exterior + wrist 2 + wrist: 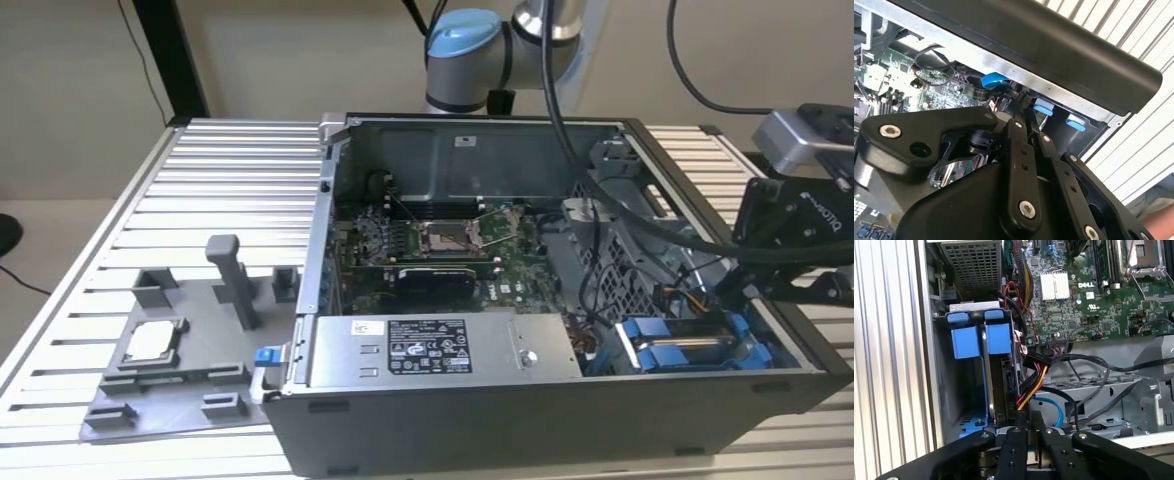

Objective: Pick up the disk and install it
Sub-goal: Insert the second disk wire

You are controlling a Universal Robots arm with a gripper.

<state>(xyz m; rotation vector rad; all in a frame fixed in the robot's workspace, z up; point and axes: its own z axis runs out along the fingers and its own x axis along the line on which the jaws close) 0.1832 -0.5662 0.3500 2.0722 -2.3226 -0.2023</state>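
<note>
The disk point(1002, 385) stands on edge in the drive cage at the corner of the open computer case, its blue carrier tab point(998, 337) facing out. A second blue tab point(963, 341) sits in the neighbouring slot. In the exterior view the blue carriers point(678, 347) lie at the case's near corner on the exterior view's right. My gripper point(1028, 416) hovers just at the disk's cable end, fingers close together and closed on the cable's black connector. It also appears above the cage point(742, 300) and beside the blue tabs point(1027, 114).
Orange, yellow and black cables point(1033, 382) run right past the fingertips. The motherboard point(441, 250) and a grey power supply point(427, 348) fill the case. A grey fixture plate point(174, 370) holding a small silver chip point(151, 340) lies on the slatted table at the exterior view's left.
</note>
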